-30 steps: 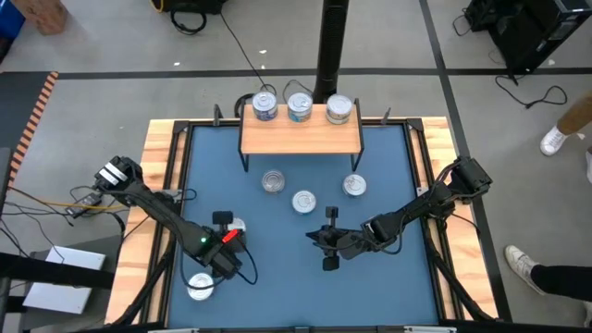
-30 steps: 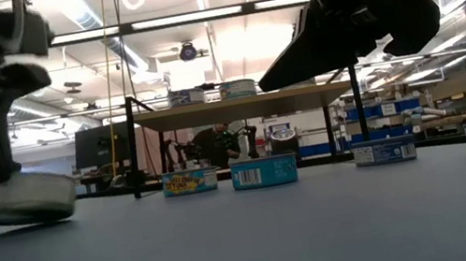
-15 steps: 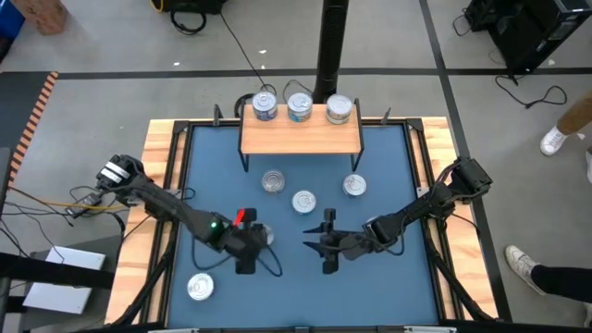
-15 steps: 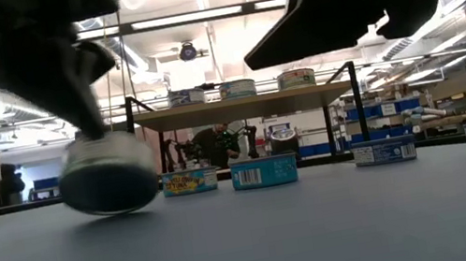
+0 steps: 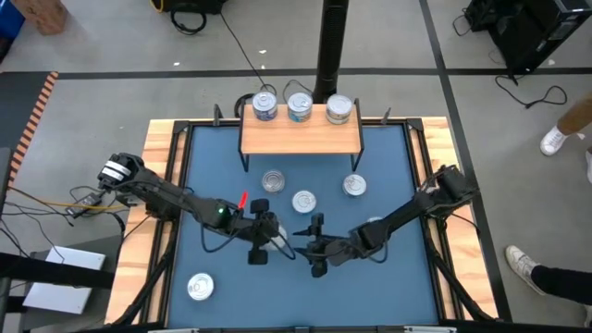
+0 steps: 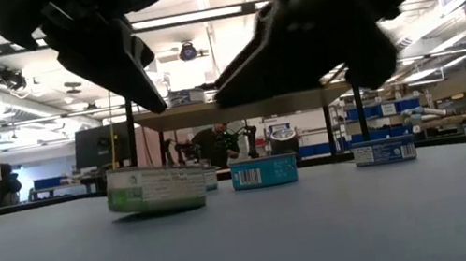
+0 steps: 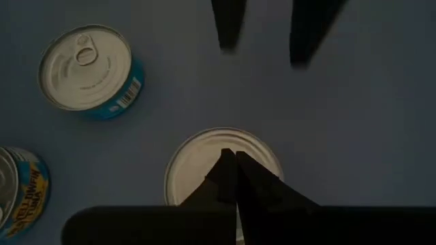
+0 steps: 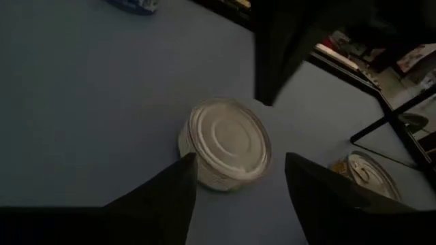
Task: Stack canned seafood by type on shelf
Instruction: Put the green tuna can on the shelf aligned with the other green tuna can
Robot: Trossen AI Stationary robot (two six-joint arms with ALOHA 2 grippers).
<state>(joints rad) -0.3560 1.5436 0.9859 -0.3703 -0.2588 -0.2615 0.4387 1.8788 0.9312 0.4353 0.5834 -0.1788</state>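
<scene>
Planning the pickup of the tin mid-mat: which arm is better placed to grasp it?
Right, probably: the right gripper is open and faces the tin, while the left gripper is shut above its lid.

Grey concrete floor (image 5: 111, 55) surrounds the table, crossed by dark seam lines. A black vertical post (image 5: 331, 46) rises at upper centre. Black cables (image 5: 236, 42) trail across the floor, upper left. Long fluorescent ceiling lights (image 6: 195, 16) run across the low view's top. A person's white shoe (image 5: 553, 141) shows at right edge.
</scene>
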